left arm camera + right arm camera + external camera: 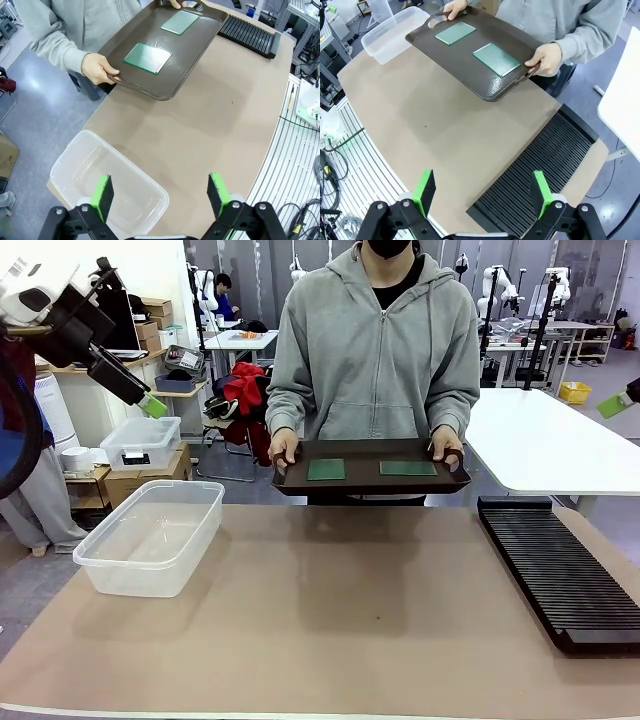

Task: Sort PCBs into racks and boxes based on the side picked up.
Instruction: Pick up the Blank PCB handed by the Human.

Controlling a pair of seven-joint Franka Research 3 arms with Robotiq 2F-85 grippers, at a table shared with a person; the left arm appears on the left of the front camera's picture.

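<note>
A person holds a dark brown tray [370, 483] over the table's far edge with both hands. Two green PCBs lie flat on it: a squarer one [326, 469] [147, 57] [455, 33] and a longer one [408, 468] [180, 22] [496, 59]. The black ribbed rack [555, 570] [540, 170] [248, 34] lies along the table's right side. The clear box [150, 535] [107, 185] [390, 32] sits empty at the left. My left gripper [152, 406] [162, 192] hangs open high above the box. My right gripper [485, 192] is open above the rack, one green pad [613, 405] showing at the right edge.
A smaller lidded clear container [141, 443] sits on cardboard boxes beyond the table's left. A white table [555, 440] stands behind the rack at right. The brown tabletop [340, 610] between box and rack is bare.
</note>
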